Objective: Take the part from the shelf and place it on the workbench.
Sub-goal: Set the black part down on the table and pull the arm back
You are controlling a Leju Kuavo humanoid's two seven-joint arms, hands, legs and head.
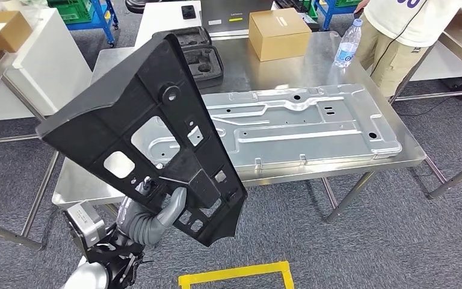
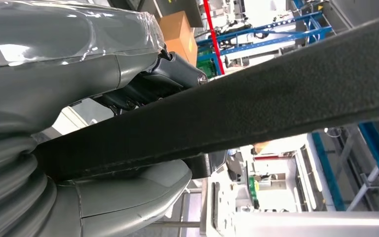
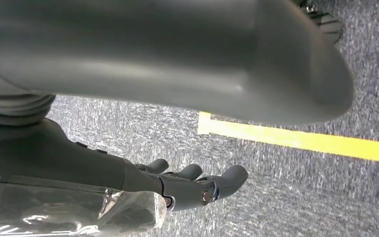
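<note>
Your left hand [image 1: 156, 218] grips the black part [image 1: 150, 129] by its lower edge, holding it tilted in the air before the counter [image 1: 313, 66]. Your right hand [image 3: 187, 187] hangs above the grey floor [image 3: 301, 197], fingers loosely apart, holding nothing.

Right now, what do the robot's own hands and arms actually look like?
The left hand has a thick grey thumb and a ribbed grey rubber-like cover at the wrist, joined to a silver arm with a boxy silver and black module and dark cables. The right hand has darker, slim fingers with small round pins, and clear plastic film wraps its back.
</note>
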